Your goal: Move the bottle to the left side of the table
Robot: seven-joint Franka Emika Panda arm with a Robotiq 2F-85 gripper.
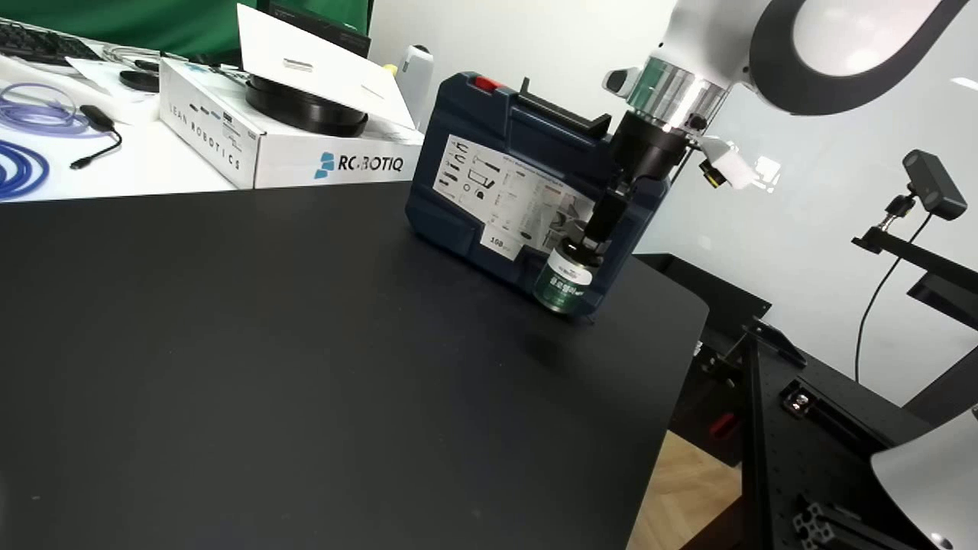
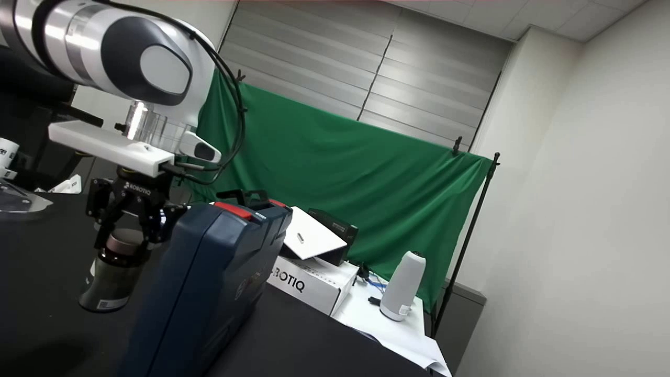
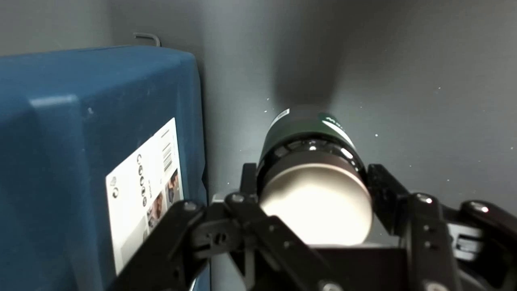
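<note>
The bottle (image 1: 564,284) is small and dark with a green-and-white label. It also shows in an exterior view (image 2: 109,285), and in the wrist view its pale top (image 3: 319,206) faces the camera. My gripper (image 1: 593,241) is shut on the bottle near its top, with one finger on each side, as the wrist view (image 3: 313,178) shows. The bottle hangs slightly tilted above the black table (image 1: 306,367), with a shadow on the table below it. The bottle is close beside the blue case, in front of its labelled face.
The blue tool case (image 1: 489,176) stands upright on the table beside the gripper; it also shows in an exterior view (image 2: 209,283). A small hook-shaped piece (image 3: 147,37) lies by the case. A white Robotiq box (image 1: 336,156) stands on the white surface behind. The table's edge (image 1: 672,405) is near the robot base.
</note>
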